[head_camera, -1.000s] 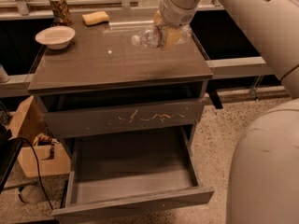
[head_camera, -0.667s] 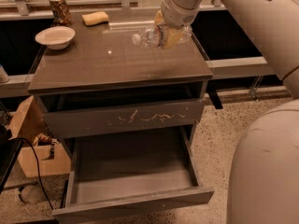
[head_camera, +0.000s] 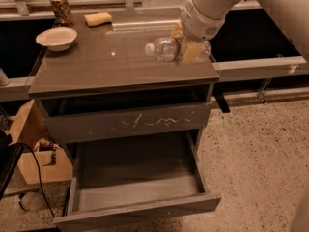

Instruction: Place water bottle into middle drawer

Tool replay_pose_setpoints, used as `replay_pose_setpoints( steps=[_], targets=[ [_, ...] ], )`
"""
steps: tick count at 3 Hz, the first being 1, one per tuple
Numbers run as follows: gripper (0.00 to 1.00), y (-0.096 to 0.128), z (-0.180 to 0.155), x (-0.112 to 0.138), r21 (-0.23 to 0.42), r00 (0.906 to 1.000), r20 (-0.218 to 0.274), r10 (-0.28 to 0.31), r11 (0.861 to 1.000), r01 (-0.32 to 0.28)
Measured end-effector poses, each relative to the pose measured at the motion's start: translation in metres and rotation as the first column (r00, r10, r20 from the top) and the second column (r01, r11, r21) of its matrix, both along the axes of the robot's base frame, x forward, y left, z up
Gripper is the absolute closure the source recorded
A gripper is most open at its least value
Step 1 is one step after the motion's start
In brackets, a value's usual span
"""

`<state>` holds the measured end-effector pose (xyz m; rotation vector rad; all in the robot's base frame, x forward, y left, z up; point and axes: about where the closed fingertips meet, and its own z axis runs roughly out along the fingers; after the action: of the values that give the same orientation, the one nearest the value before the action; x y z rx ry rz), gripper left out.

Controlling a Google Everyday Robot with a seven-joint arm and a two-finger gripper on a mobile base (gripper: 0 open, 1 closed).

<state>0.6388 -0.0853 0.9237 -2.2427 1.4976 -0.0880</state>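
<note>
- A cardboard box (head_camera: 25, 139) sits on the floor at the far left, against the cabinet's side, with a dark cable (head_camera: 37, 170) looping down in front of it.
- On the cabinet top (head_camera: 96, 69), a white bowl (head_camera: 56, 37) stands near the left edge. A patterned metal can (head_camera: 62, 11) stands upright behind it, and its print is too small to read.
- A tan sponge (head_camera: 98, 18) lies at the back of the top, just right of the can.
- Below the top, a drawer front with pale scratch marks (head_camera: 96, 125) is pushed in.
- Under it the middle drawer (head_camera: 137, 210) is pulled well out. Its plain grey front panel faces the camera and its shallow grey floor is in view.
- The water bottle (head_camera: 163, 49) lies on its side over the right front part of the cabinet top, well above the middle drawer and toward its right side. Its white cap (head_camera: 149, 49) points left. Whether it touches the top I cannot tell, and nothing on its label can be read.
- The gripper (head_camera: 184, 47) is clamped across the right half of the bottle's body. A tan finger pad (head_camera: 190, 53) is pressed on the near side, so the cap end sticks out to the left.
- The white arm (head_camera: 212, 4) comes down from the upper right, with its wrist angled down and to the left onto the bottle.
- Speckled floor (head_camera: 256, 144) lies to the right of the cabinet.
</note>
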Motion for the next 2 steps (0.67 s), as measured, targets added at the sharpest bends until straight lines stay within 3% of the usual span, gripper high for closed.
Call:
replay_pose_setpoints(
  steps=[1, 2],
  targets=[
    [1.0, -0.005, -0.004, -0.031, 0.06, 0.9979, -0.058, -0.03, 0.998, 0.034],
    [1.0, 0.0, -0.018, -0.056, 0.167, 0.991, -0.116, -0.066, 0.982, 0.085]
  ],
)
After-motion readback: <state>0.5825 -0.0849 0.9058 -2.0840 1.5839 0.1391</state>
